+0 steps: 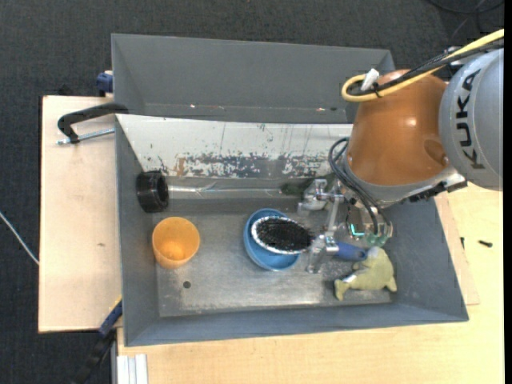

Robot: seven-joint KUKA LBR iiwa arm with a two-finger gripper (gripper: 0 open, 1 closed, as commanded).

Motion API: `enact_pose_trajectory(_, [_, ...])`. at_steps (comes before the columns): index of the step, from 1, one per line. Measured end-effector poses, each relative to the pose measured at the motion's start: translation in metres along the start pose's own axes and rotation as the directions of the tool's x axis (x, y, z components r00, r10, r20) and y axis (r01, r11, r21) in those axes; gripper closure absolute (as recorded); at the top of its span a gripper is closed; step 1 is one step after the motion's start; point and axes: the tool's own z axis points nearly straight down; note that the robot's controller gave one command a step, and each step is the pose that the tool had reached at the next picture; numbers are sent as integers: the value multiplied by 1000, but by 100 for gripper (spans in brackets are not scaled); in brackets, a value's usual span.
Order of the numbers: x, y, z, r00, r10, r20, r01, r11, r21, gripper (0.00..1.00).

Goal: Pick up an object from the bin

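My gripper (319, 229) hangs low over the bin floor right of centre, its two metal fingers (322, 256) spread apart and open. Just left of them, over a round blue bowl, lies an oval white-rimmed brush (274, 238) with black bristles facing up, its right rim close to the fingers. I cannot tell whether they touch it. A small blue piece (349, 252) lies right beside the nearer finger. A yellow-green soft toy (370, 278) sits in the front right corner, just below the gripper.
An orange cup (175, 241) stands upright at the front left. A clear tube with a black cap (151, 190) lies along the back wall. The arm with its orange cover overhangs the bin's right side.
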Motion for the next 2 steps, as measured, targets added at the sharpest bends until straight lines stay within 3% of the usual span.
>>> enact_pose_trajectory(1, [-31, 9, 113, 992, -124, 12, 124, 992, -1, 0])
enact_pose_trajectory(2, [-31, 10, 114, 992, -123, 9, 123, 992, -4, 100])
